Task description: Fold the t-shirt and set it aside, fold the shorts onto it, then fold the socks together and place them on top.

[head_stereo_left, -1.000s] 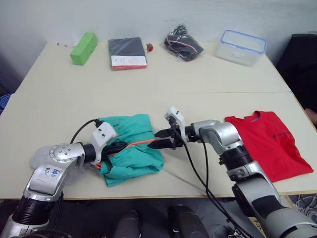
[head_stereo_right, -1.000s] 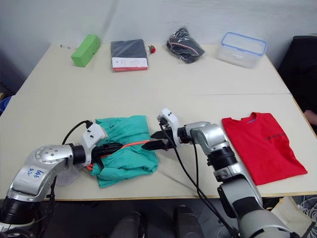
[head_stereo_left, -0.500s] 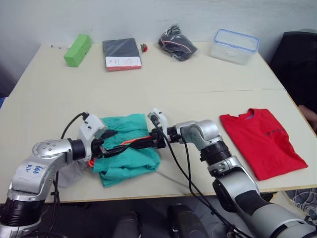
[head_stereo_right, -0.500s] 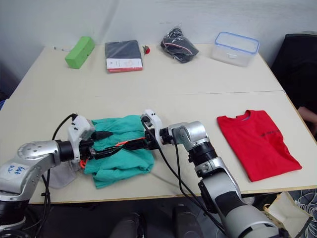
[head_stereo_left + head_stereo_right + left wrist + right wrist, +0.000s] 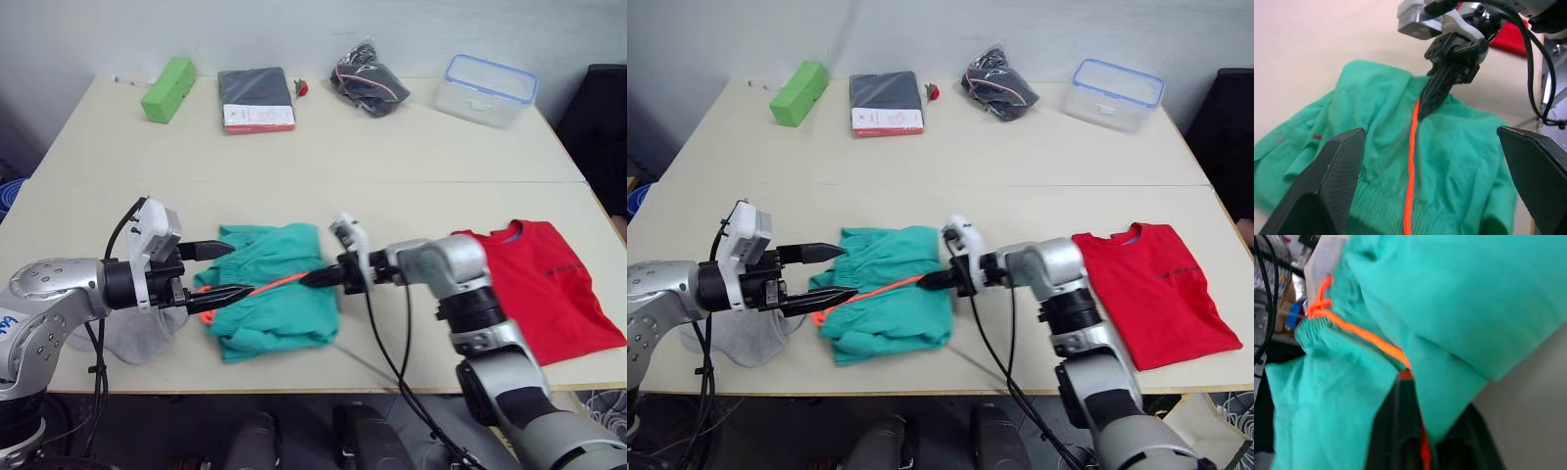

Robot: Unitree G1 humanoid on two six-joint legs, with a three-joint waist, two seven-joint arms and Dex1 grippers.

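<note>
Shorts-folding step, second of three. Teal shorts (image 5: pixel 276 289) folded into a compact bundle on the front of the bench (image 5: pixel 392 147), between the two arms; neon orange drawstring (image 5: pixel 269 286) stretched taut across the fabric. Right end effector (image 5: pixel 315 279) clenched on the drawstring's end, fingers pinched tight at the garment's right edge. Left end effector (image 5: pixel 227 270) released, fingers spread wide above the waistband side, nothing between them. Red t-shirt (image 5: pixel 544 284) laid to the right near the bench edge, apart from the shorts, looking already folded narrow. A light grey sock (image 5: pixel 137 333) partly under the left arm, just beside the shorts.

Judged stage: t-shirt set aside, shorts folded but not yet on it, socks untouched. Next move likely to call for letting go of the cord and taking cloth instead, with both end effectors gripping edges to carry the shorts onto the t-shirt. Risk: pulling on the cord alone bunches the waistband rather than spreading it.
</note>
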